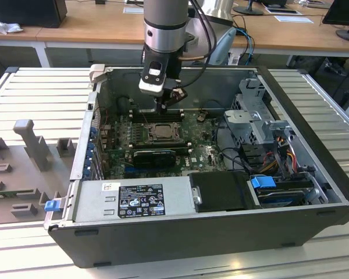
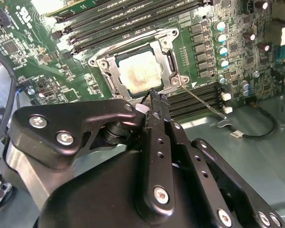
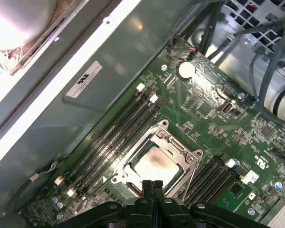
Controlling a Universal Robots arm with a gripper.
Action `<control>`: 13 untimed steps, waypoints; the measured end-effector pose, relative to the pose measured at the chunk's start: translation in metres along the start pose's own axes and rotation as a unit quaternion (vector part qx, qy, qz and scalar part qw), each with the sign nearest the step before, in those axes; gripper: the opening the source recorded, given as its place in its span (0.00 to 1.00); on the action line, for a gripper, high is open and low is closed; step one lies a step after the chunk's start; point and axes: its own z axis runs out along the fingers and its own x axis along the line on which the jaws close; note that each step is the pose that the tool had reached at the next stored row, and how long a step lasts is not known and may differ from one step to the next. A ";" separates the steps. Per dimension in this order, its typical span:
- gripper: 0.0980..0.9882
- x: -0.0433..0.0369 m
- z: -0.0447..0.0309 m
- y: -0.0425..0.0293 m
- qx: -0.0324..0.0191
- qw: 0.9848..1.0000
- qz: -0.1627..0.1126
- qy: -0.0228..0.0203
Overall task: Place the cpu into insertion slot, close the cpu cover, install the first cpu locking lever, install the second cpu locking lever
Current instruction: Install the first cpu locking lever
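The cpu (image 3: pixel 154 161) lies flat in the insertion slot (image 3: pixel 131 167), with the cpu cover (image 3: pixel 178 145) apparently lowered around it. Judged light, rigid and fragile: grip by opposite edges only. A thin locking lever (image 2: pixel 202 102) juts out beside the socket. The pincer (image 3: pixel 152 186), fingers together and empty, hovers near the socket edge.

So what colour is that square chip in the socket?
The cpu is pale beige-silver, slightly smudged at its centre; clearest in the second wrist view.

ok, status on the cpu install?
Gripper shut, empty, just above cpu. Cpu seated, cpu cover down. One locking lever looks unlatched. Nothing blocking.
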 end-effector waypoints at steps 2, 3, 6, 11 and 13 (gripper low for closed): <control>0.01 0.0000 0.0000 0.0000 0.001 1.000 -0.012 0.001; 0.01 0.0000 0.0000 0.0000 0.001 1.000 -0.019 0.001; 0.01 0.0000 0.0000 0.0000 0.002 0.999 -0.035 0.002; 0.01 0.0000 0.0000 0.0000 0.003 0.998 -0.070 0.004; 0.01 0.0000 0.0000 0.0000 0.004 0.997 -0.083 0.004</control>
